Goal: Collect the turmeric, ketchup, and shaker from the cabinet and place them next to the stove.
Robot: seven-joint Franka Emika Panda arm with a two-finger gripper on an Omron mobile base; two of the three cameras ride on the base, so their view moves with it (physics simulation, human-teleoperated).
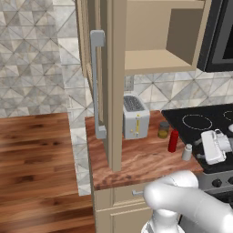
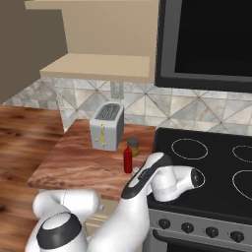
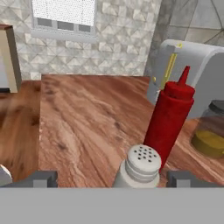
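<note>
The pale shaker [image 3: 140, 168] stands upright on the wooden counter, just beyond the wide-apart fingertips of my open gripper [image 3: 113, 179] and touching neither one. Just behind it stands the red ketchup [image 3: 170, 122], and the turmeric [image 3: 210, 135] jar sits to its right. From the left base view, the shaker [image 1: 187, 152], ketchup [image 1: 173, 141] and turmeric [image 1: 163, 130] form a small group on the counter, right beside the left edge of the stove [image 1: 200, 120]. The white hand hovers over the stove's front corner. The cabinet [image 1: 154, 41] above hangs open, its shelf bare.
A silver toaster [image 1: 135, 116] stands against the tiled wall behind the group. The open cabinet door [image 1: 111, 91], with its long grey handle [image 1: 96, 82], juts out over the counter's left part. A dark microwave [image 2: 206, 39] hangs above the stove [image 2: 206, 162].
</note>
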